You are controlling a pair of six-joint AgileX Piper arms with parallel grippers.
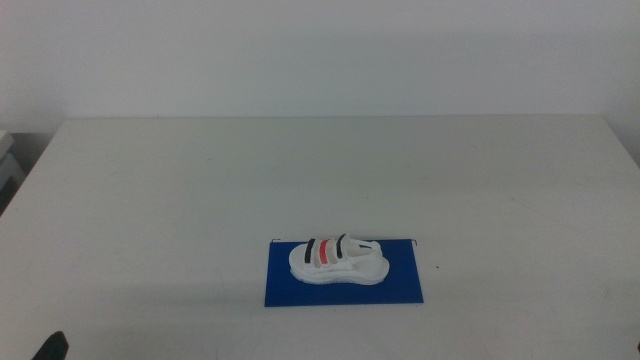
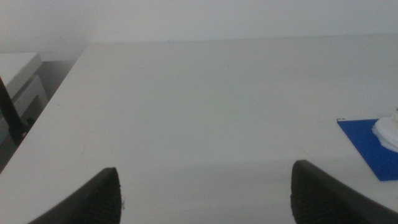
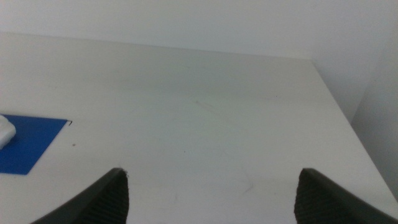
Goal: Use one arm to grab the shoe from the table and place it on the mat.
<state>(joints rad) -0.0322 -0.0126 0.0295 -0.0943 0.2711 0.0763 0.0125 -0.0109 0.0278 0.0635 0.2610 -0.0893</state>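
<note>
The white shoe [image 1: 338,260], with two black straps and one red strap, lies on its sole on the deep blue mat [image 1: 400,288], near the front middle of the table [image 1: 320,180]. Neither gripper touches it. My left gripper [image 2: 205,196] waits over the front left of the table, jaws spread wide and empty; a corner of the mat [image 2: 367,146] and a bit of the shoe [image 2: 388,129] show at that view's edge. My right gripper [image 3: 211,199] waits at the front right, open and empty, with a corner of the mat [image 3: 31,143] in its view.
A dark tip of the left arm [image 1: 52,347] shows at the bottom left of the middle view. A grey cabinet [image 2: 18,81] stands beyond the table's left edge. The right edge of the table [image 3: 348,124] is close to the right gripper.
</note>
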